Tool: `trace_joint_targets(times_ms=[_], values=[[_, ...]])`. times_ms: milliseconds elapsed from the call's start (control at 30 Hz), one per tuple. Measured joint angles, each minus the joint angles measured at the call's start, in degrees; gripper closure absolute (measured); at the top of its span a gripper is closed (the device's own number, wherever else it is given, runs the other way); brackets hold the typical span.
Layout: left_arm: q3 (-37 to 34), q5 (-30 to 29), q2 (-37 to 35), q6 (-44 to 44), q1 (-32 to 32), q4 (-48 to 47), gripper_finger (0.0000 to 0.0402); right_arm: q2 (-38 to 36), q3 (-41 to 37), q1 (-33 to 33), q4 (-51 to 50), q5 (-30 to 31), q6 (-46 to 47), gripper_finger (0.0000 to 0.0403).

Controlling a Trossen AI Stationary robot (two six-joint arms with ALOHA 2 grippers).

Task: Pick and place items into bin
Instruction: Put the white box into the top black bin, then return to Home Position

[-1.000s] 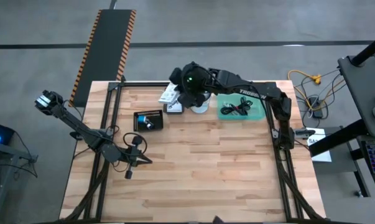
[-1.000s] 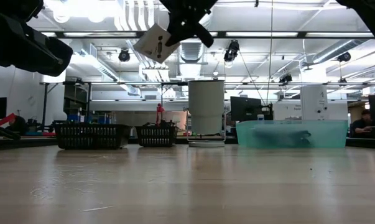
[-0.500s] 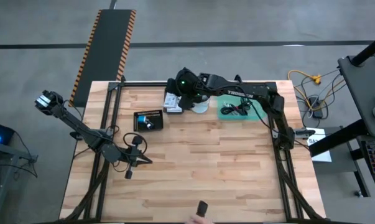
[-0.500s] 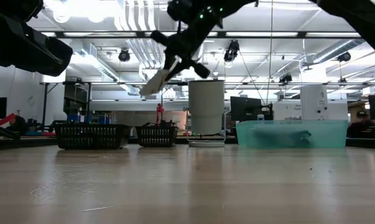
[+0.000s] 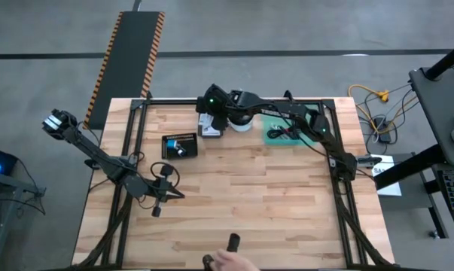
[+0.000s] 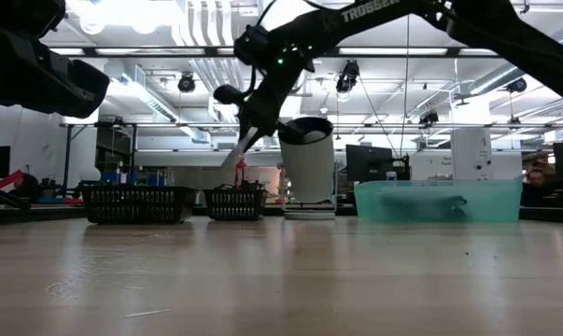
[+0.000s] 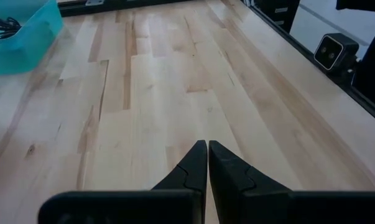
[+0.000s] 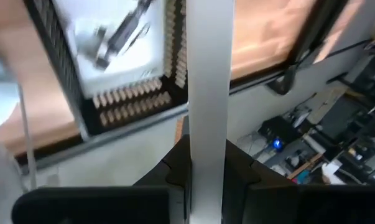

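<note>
Right gripper (image 5: 209, 113) reaches over the far edge of the table (image 5: 234, 203), its fingers (image 8: 175, 168) clamped on a flat white packet (image 8: 209, 93) that stands edge-on between them and hangs tilted below the gripper in the low view (image 6: 242, 147). Just beneath the packet's free end sits a black mesh bin (image 5: 209, 125) with white packets already lying in it (image 8: 112, 43); the held packet is above this bin and not yet let go. Beside the gripper, toward the arm's base, stands a white cup (image 6: 309, 161), tilted in the low view, and beyond it a teal tray (image 5: 311, 137) holds coiled black cables (image 5: 285, 132). On the other side of the gripper, nearer the table's middle, lies a second black bin (image 5: 179, 144) with a small blue item inside. Left gripper (image 7: 207, 163) waits low over the bare wood well apart from all this, its fingers pressed together on nothing, a thin black cable (image 5: 163, 172) looped near it. A person's hand (image 5: 230, 261) shows at the near edge of the table
</note>
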Motion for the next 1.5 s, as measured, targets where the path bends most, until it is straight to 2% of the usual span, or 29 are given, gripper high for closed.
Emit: trace_joint_targets(times_ms=[133,833,1033,1267,1500], values=[[0.0,0.0,0.1,0.0,0.0,0.0,0.0402,1.5,0.9,0.0,-0.8,5.8,-2.1,0.0365],[0.0,0.0,0.9,0.0,0.0,0.0,0.0402,1.5,0.7,1.5,-1.8,6.3,-0.9,0.0360],[0.0,0.0,1.5,0.0,0.0,0.0,0.0402,1.5,0.7,1.9,-1.7,6.5,4.7,0.0317],[0.0,0.0,1.5,0.0,0.0,0.0,0.0402,1.5,0.7,2.2,-1.5,6.5,4.8,0.0260],[0.0,0.0,1.5,0.0,0.0,0.0,0.0402,1.5,0.7,2.5,-1.6,6.5,5.0,0.0239]])
